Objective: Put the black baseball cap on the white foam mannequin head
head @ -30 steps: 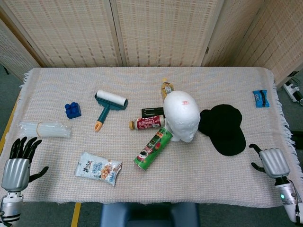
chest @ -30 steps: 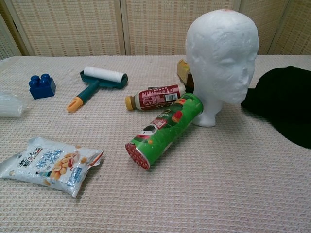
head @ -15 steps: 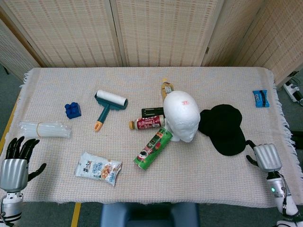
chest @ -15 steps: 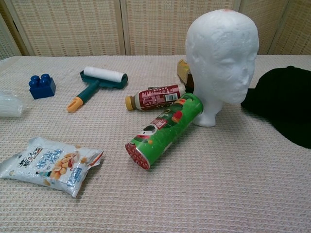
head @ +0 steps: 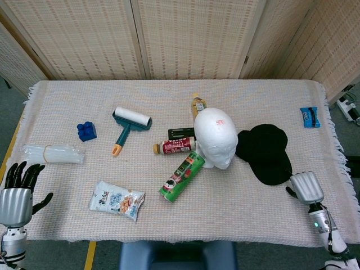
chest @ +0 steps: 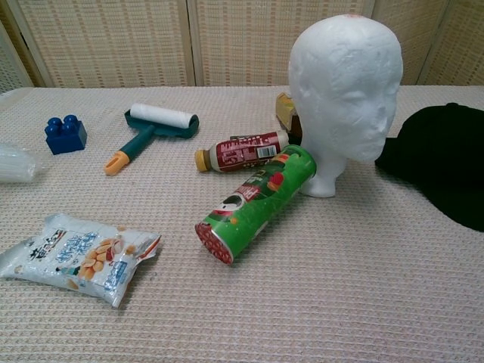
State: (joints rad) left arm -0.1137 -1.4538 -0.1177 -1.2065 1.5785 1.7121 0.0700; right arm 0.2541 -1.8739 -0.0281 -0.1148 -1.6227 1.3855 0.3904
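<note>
The black baseball cap [head: 264, 152] lies flat on the tablecloth just right of the white foam mannequin head [head: 215, 136], which stands upright mid-table. In the chest view the cap [chest: 446, 162] reaches the right edge, behind the mannequin head [chest: 348, 83]. My right hand [head: 305, 187] hovers at the front right, close beside the cap's near edge, holding nothing; its fingers are mostly hidden under its silver back. My left hand [head: 16, 194] is at the front left corner with fingers spread, empty. Neither hand shows in the chest view.
A green chip can [head: 181, 176] and a red bottle [head: 175, 146] lie against the mannequin's left side, with a yellow bottle [head: 197, 103] behind it. A lint roller [head: 130, 122], blue block [head: 86, 131], snack bag [head: 117, 200], clear plastic bag [head: 53, 153] and blue packet [head: 310, 117] lie around.
My right hand has moved left and down toward the cap's near edge. My left hand has drifted a little up and left. The objects have not moved.
</note>
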